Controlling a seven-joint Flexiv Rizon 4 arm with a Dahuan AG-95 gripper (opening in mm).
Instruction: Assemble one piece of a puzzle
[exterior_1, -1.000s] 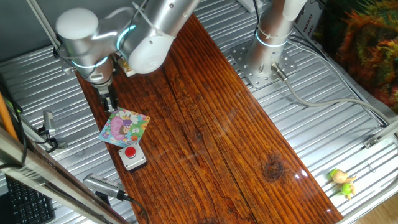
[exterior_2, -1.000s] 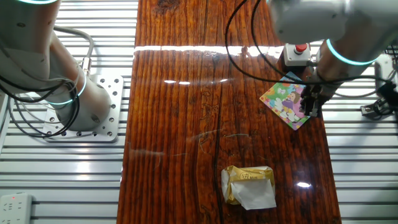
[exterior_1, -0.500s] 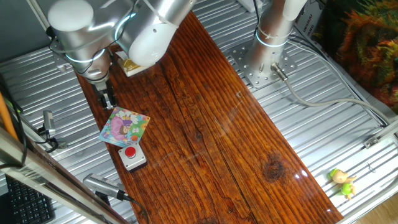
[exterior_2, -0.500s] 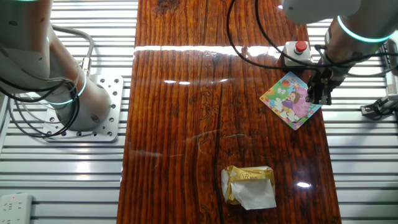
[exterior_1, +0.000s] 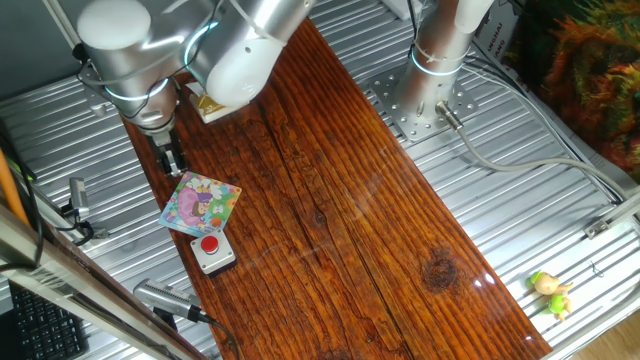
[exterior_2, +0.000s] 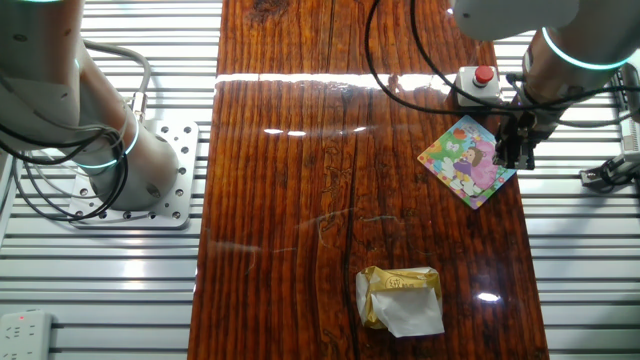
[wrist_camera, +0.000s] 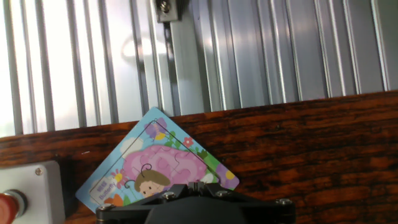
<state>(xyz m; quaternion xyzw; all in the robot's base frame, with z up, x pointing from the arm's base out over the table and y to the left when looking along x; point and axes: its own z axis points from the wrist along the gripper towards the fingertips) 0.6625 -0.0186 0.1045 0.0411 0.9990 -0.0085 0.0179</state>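
At table edge, pincer (exterior_2: 513, 153), grip state unclear, is hovering over puzzle (exterior_2: 466, 161); careless contact risks nudging it overboard.

One of two silver robot arms reaches down over near edge of table, wrist vertical, teal light ring at joint. Black two-finger gripper (exterior_1: 174, 160) points straight down, fingers close together, gap between them not readable in either fixed view. In other fixed view gripper (exterior_2: 516, 150) hangs beside table's right edge, dark cables looping from wrist. Hand view shows black gripper body at bottom of frame; fingertips in sight. Nothing visible between fingers.
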